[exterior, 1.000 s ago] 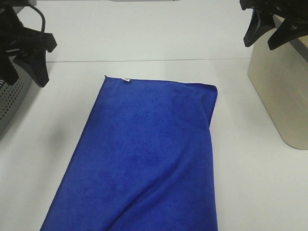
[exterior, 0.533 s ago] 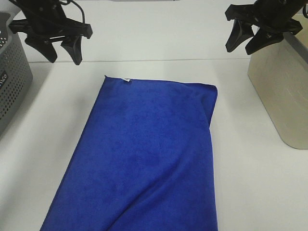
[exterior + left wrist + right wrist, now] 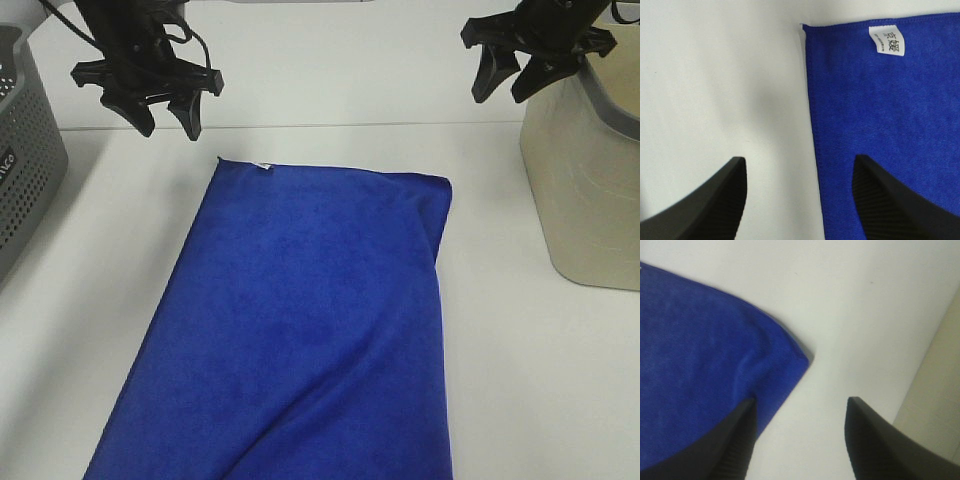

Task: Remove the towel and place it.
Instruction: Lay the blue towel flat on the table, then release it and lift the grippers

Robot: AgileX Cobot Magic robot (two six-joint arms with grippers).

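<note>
Scene: a white tabletop (image 3: 520, 380) seen from above, with 1 cloth, 2 baskets and 2 black robot arms.

Towel: the deep blue plush towel (image 3: 310, 320) lies spread flat on the tabletop, between the 2 baskets and touching neither. Its far short edge lies across the middle of the tabletop. Its near end runs out of the bottom of the high view.

Towel surface: mostly smooth. A soft fold runs along its right side, from the far right corner toward the near end.

Tag: a small white tag (image 3: 886, 39) with dark printed characters sits on the far short edge, close to the far left corner.

Left fingers: the left fingers (image 3: 188, 115) are spread wide apart and hold nothing. They hang above the far left corner of the towel. In the left wrist view 1 finger is over bare tabletop and the other over blue cloth, with the towel's long left edge between them.

Right fingers: the right fingers (image 3: 485, 80) are also spread apart and empty. They hang above the far right corner. In the right wrist view 1 finger is over the cloth and the other over bare tabletop.

Grey basket: a grey perforated basket (image 3: 25, 180) stands at the left edge, partly out of view.

Beige basket: a beige basket (image 3: 585, 190) with a grey rim stands at the right edge, near the right fingers.
</note>
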